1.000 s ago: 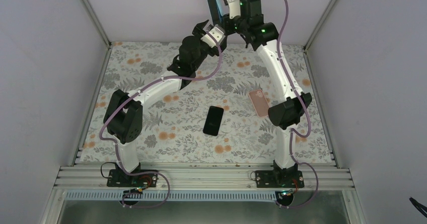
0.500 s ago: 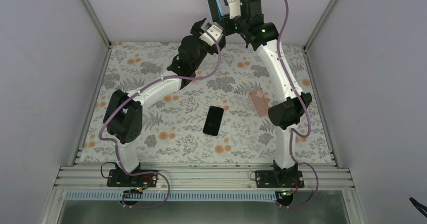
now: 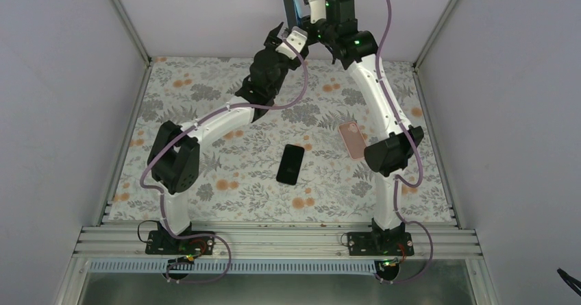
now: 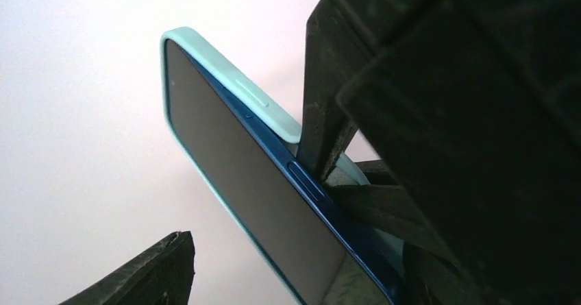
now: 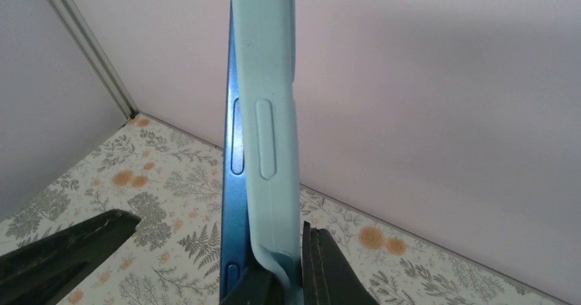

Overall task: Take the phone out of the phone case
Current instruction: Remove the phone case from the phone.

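**Enclosed robot test cell in a lab**

Two white-and-black robot arms (image 3: 212,120) are bolted to an aluminium rail (image 3: 274,238) along the bottom of the frame. Plain pale wall panels (image 3: 55,79) in metal framing box in a table (image 3: 178,86) covered with a flowered cloth. Purple cables (image 3: 389,7) loop along the arms.

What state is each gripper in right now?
Left gripper: open, holding nothing.
Right gripper: closed on the phone in its teal case, held up in the air.
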Robot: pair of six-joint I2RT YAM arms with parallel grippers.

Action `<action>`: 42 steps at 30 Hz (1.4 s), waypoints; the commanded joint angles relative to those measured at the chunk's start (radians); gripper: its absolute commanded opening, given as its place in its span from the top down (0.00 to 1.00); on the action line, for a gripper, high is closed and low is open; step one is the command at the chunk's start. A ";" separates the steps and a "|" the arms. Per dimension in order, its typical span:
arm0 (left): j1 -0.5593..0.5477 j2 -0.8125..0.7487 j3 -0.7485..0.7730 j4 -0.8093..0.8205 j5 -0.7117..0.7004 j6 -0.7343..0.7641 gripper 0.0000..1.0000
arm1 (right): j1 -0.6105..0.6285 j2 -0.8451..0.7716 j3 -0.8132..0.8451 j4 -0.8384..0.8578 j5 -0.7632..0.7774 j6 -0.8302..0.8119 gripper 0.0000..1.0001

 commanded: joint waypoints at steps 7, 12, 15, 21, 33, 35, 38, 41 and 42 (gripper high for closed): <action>0.037 -0.005 -0.072 0.153 -0.365 -0.050 0.33 | 0.010 -0.072 0.016 0.027 -0.021 0.010 0.97; 0.065 -0.008 -0.040 0.009 -0.363 -0.197 0.34 | 0.003 -0.094 0.001 0.035 -0.038 0.018 0.97; 0.065 -0.008 -0.030 -0.053 -0.342 -0.258 0.34 | 0.002 -0.101 -0.002 0.035 -0.052 0.024 0.97; 0.067 0.015 0.007 -0.128 -0.259 -0.337 0.34 | 0.002 -0.117 -0.018 0.038 -0.101 0.045 0.97; 0.103 0.130 0.271 -0.386 -0.078 -0.448 0.58 | 0.000 -0.131 -0.023 0.036 -0.179 0.059 0.97; 0.108 0.138 0.282 -0.388 -0.065 -0.446 0.65 | 0.000 -0.131 -0.024 0.034 -0.190 0.058 0.97; 0.109 0.141 0.288 -0.381 -0.052 -0.444 0.73 | -0.002 -0.133 -0.033 0.036 -0.191 0.056 0.97; 0.109 0.133 0.275 -0.354 -0.048 -0.420 0.82 | -0.005 -0.132 -0.047 0.043 -0.190 0.056 0.97; 0.109 0.128 0.267 -0.340 -0.048 -0.410 0.83 | -0.008 -0.132 -0.049 0.045 -0.190 0.056 0.97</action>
